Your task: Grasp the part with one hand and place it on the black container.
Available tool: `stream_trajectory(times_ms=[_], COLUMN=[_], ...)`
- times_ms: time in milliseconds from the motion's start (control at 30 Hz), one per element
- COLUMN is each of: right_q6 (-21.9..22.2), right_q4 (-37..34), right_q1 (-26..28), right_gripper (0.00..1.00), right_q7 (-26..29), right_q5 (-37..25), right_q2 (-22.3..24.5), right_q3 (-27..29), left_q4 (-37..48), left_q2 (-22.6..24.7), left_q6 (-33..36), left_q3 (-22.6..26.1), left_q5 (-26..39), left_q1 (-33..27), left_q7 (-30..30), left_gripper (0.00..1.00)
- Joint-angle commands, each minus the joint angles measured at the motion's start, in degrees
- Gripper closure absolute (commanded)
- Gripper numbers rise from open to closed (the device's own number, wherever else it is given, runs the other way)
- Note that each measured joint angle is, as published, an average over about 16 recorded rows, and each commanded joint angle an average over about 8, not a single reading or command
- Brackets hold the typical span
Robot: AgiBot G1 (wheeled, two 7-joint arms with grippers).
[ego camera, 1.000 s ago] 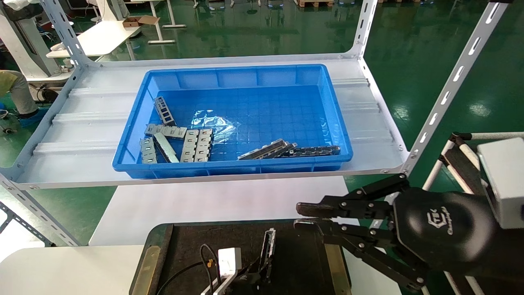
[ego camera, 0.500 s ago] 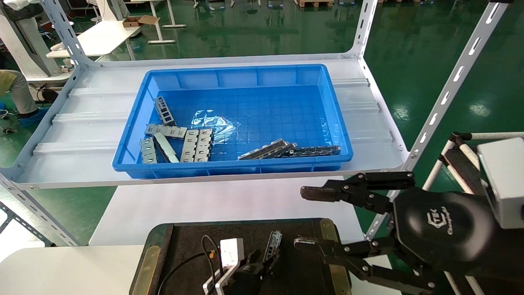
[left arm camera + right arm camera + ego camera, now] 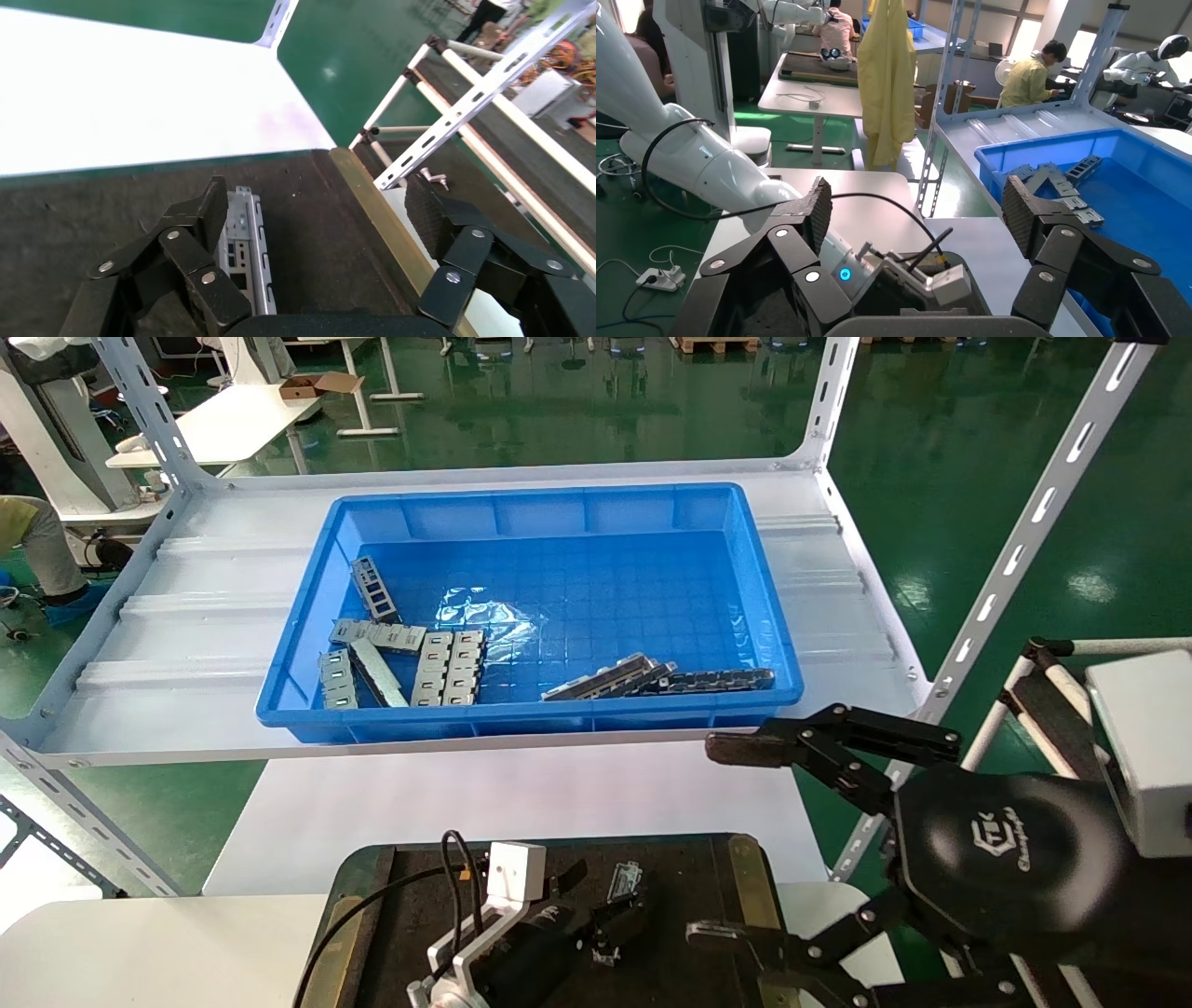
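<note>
The part, a silver-grey bar with cut-outs, lies on the black container right beside one finger of my left gripper. That gripper is wide open and holds nothing. In the head view the part shows on the container just ahead of the left gripper. My right gripper hangs wide open and empty over the container's right edge; it is also in the right wrist view.
A blue bin on the grey shelf holds several more metal parts and a dark strip. A slanted shelf post stands at the right. White tabletop lies between shelf and container.
My left gripper has opened and let go of the part, which went from lying on its narrow edge to lying flat on the container. My right gripper's jaws have spread from nearly closed to wide open.
</note>
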Motion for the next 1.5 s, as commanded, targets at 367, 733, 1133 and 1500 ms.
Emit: stream_trajectory(times_ms=[367, 733, 1133, 1500], right_q6=[0.00, 0.01, 0.01, 0.01], right_q4=[0.00, 0.00, 0.00, 0.00], right_q1=[0.00, 0.00, 0.01, 0.01], right_gripper=[0.00, 0.00, 0.00, 0.00], right_q7=[0.00, -0.01, -0.01, -0.02], right_q5=[0.01, 0.01, 0.02, 0.03], right_q2=[0.00, 0.01, 0.01, 0.01], right_q3=[-0.01, -0.02, -0.03, -0.04], left_q4=[-1.84, -4.48, -6.98, -8.04], left_q2=[-8.72, -16.48, -25.12, -27.25], left_q6=[16.91, 26.13, 33.01, 33.52], left_q3=[-4.01, -7.29, -10.22, -11.95], left_q5=[-0.09, -1.30, -4.43, -6.42], left_q1=[-0.33, -1.12, -0.73, 1.02], left_q7=[5.42, 9.86, 9.68, 10.03], left_gripper=[0.00, 0.00, 0.00, 0.00])
